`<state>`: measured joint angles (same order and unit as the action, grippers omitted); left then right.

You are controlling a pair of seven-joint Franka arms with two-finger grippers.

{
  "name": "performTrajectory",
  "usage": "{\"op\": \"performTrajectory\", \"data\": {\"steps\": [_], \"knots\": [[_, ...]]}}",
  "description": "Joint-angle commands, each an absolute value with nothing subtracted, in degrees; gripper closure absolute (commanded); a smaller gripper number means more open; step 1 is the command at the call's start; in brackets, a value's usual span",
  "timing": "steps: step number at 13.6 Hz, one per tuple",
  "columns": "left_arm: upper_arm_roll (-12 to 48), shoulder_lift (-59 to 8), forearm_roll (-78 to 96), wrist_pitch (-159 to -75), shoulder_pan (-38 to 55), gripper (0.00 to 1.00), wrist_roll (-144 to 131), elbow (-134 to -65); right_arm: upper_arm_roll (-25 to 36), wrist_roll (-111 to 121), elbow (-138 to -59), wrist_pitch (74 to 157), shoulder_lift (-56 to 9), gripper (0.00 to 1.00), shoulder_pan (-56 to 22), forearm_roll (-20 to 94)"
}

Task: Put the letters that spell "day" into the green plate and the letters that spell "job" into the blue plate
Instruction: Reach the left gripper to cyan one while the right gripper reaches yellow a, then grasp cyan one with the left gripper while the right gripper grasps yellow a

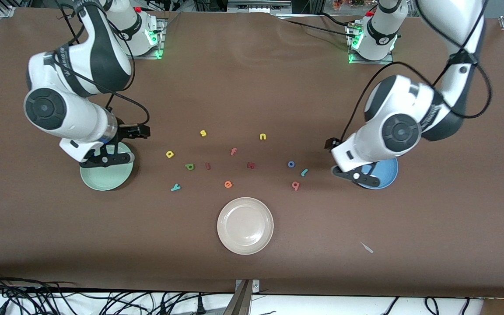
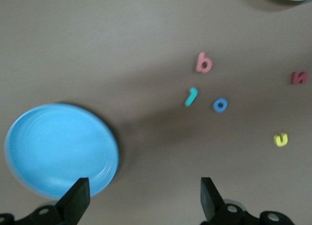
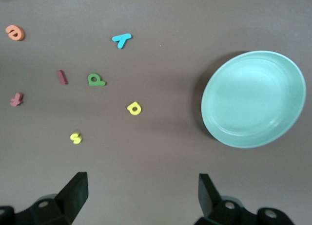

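Observation:
The green plate (image 1: 103,180) (image 3: 251,98) lies toward the right arm's end of the table, and the blue plate (image 1: 385,175) (image 2: 61,149) toward the left arm's end. Both are empty. The yellow "a" (image 1: 170,154) (image 3: 134,108), green "d" (image 1: 189,166) (image 3: 96,80) and teal "y" (image 1: 175,187) (image 3: 121,39) lie loose beside the green plate. The blue "o" (image 1: 291,164) (image 2: 220,105), teal "j" (image 1: 304,172) (image 2: 191,96) and pink "b" (image 1: 295,185) (image 2: 204,63) lie beside the blue plate. My right gripper (image 1: 105,158) (image 3: 141,193) hangs open over the green plate's rim, holding nothing. By the blue plate's rim my left gripper (image 1: 356,176) (image 2: 144,196) is open too, with nothing in it.
A cream-white plate (image 1: 245,225) sits nearest the front camera, mid-table. Other loose letters lie between the groups: yellow "s" (image 1: 203,133), yellow "n" (image 1: 263,137), pink "f" (image 1: 233,152), orange "e" (image 1: 228,184) and two dark red pieces (image 1: 208,166) (image 1: 250,165).

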<state>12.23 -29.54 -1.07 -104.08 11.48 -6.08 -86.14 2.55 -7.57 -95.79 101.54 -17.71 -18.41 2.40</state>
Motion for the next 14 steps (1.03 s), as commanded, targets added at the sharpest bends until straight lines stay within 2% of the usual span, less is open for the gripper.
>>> {"op": "performTrajectory", "data": {"steps": [1,5,7,9,11,14], "knots": [[11.9,-34.2,-0.1,-108.9,14.2,0.0,-4.9,-83.9,1.4,-7.7,-103.2,110.1,-15.8,0.0,-18.4,1.7],[11.8,-39.3,-0.4,-117.0,16.2,0.02,-4.7,-86.4,0.3,-7.6,-114.0,126.1,-15.8,0.0,-18.5,1.2],[11.8,-39.6,-3.7,-124.0,16.3,0.09,-4.7,-90.8,-0.5,-7.6,-119.1,133.9,-15.8,0.0,-18.5,1.2],[11.8,-39.7,-7.0,-126.7,17.0,0.13,-4.7,-93.2,-0.7,-7.4,-123.8,141.7,-16.3,0.0,-18.5,1.1],[11.8,-40.8,-7.1,-128.3,17.2,0.25,-4.7,-93.5,-0.9,-6.9,-127.1,148.7,-17.5,0.0,-19.2,1.0],[11.6,-42.5,-9.5,-130.7,18.5,0.29,-5.3,-94.2,-0.9,-6.2,-127.9,152.7,-20.6,0.0,-19.4,0.8]]}}
